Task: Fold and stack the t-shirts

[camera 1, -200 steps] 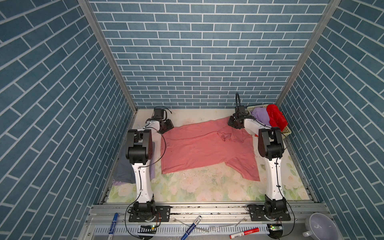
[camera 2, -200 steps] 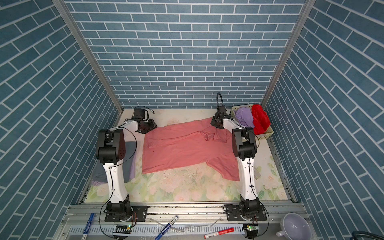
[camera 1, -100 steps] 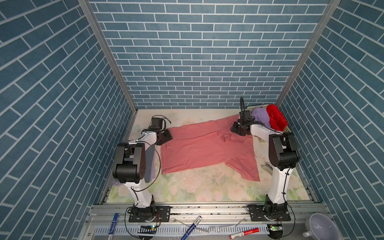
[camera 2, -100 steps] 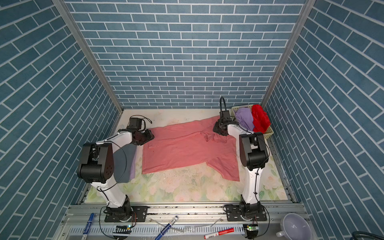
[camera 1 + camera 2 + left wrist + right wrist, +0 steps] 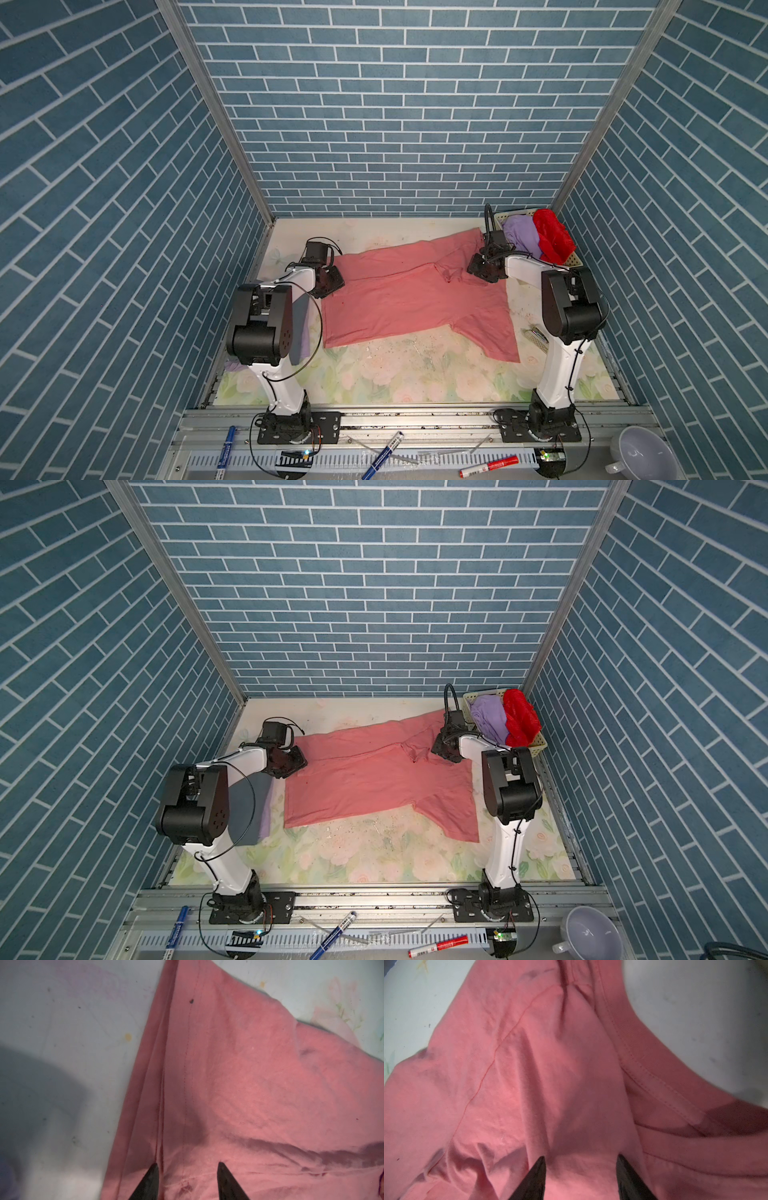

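Basket (image 5: 574, 259) w/ red shirt (image 5: 552, 239) just by R gripper (image 5: 580, 1156)

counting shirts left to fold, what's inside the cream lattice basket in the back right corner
A crumpled lavender cloth shirt and a bright red cloth shirt fill the cream plastic lattice basket, heaped above its rim. Anything beneath them, and the basket's floor, is covered.

The pink t-shirt (image 5: 415, 299) lies spread open and mostly flat in the middle of the table (image 5: 395, 374). A purple t-shirt (image 5: 519, 232) and a red t-shirt (image 5: 550, 239) sit bunched up in the basket (image 5: 575, 259) in the far right corner. A grey t-shirt (image 5: 245, 808) lies folded at the left edge.
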Tool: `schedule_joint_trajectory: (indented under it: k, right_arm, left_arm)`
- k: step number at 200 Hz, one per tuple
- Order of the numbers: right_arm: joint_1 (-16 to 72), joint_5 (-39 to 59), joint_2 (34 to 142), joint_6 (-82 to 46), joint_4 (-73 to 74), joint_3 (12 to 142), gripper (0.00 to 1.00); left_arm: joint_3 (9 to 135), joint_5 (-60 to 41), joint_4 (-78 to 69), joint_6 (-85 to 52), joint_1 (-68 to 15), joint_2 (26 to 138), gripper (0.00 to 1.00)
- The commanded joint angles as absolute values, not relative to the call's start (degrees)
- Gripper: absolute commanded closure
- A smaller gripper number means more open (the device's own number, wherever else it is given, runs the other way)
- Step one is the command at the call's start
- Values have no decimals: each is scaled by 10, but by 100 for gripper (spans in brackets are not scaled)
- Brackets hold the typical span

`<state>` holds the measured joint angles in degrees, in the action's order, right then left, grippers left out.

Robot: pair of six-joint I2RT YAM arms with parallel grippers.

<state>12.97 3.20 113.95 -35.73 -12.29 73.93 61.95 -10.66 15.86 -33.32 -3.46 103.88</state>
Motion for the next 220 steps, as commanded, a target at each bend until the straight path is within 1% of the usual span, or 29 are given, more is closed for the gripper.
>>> schedule_joint_trajectory:
  k: [1,15,26,54,74,98,144,162,186,204,220]
  right_arm:
    - [120,26,1122,-377,-115,713,46]
    - [118,35,1125,-378,-106,708,46]
    - [118,39,1130,-378,-104,708,45]
    - [118,46,1145,-379,-98,704,47]
    - [118,44,1153,-385,-97,695,49]
    - [118,41,1159,-392,-95,686,51]
    - [118,55,1178,-402,-90,680,54]
    - [119,71,1189,-406,-88,680,55]
    - [118,74,1193,-408,-90,678,56]
    - [118,74,1190,-406,-93,674,56]
    - [118,76,1192,-405,-96,674,56]
  left_arm:
    - [604,-116,150,-353,-41,1048,54]
    - [594,-123,138,-362,-41,1050,56]
    - [592,-123,131,-365,-41,1054,60]
    - [616,-124,122,-356,-41,1063,77]
    - [669,-120,145,-326,-41,1073,86]
    - [742,-121,174,-277,-41,1087,100]
    - [883,-103,206,-114,-40,1121,100]
    - [908,-108,195,-59,-41,1118,100]
    - [860,-116,141,-17,-41,1079,100]
    - [792,-87,102,-3,-40,1043,100]
    - [747,-62,96,-2,-40,1030,100]
